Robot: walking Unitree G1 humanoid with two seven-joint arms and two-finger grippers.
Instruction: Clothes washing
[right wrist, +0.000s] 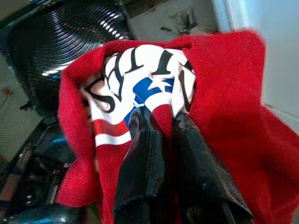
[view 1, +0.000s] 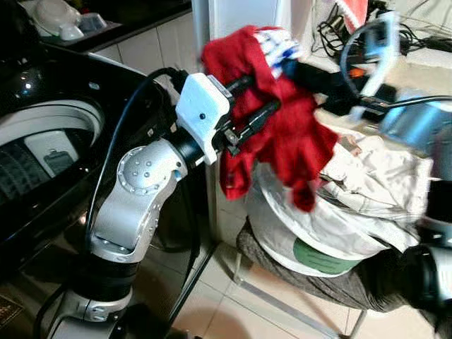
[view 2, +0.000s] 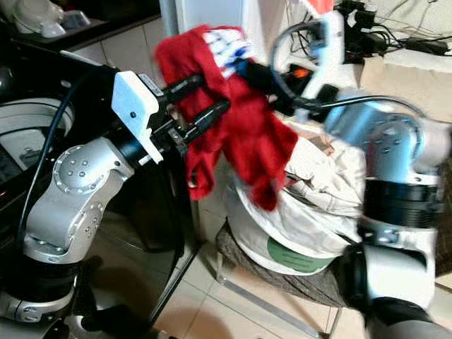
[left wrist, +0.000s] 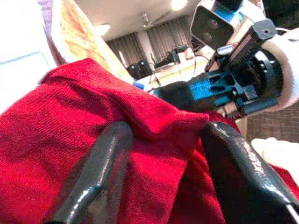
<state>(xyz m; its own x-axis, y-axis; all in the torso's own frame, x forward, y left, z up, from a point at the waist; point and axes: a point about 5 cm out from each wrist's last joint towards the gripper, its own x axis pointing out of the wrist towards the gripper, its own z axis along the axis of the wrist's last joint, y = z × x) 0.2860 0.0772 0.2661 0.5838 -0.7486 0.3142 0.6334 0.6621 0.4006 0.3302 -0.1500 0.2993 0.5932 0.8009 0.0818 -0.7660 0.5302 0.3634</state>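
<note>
A red garment (view 1: 289,134) with a white, blue and black print (right wrist: 140,79) hangs in the air between my two arms, to the right of the black top-loading washing machine (view 1: 42,134). My right gripper (right wrist: 161,123) is shut on the printed part at the garment's top (view 2: 233,49). My left gripper (view 1: 263,97) reaches in from the left. Its two black fingers (left wrist: 105,158) are spread apart, with a fold of the red cloth lying between them. The garment's lower end dangles over a white laundry bag (view 1: 353,205).
The white bag of pale clothes sits on a grey-cushioned stool (view 1: 282,272) on the tiled floor (view 1: 233,311). Behind it is a counter with tangled cables (view 1: 335,28). A white wall edge (view 1: 212,42) stands between the washer and the stool.
</note>
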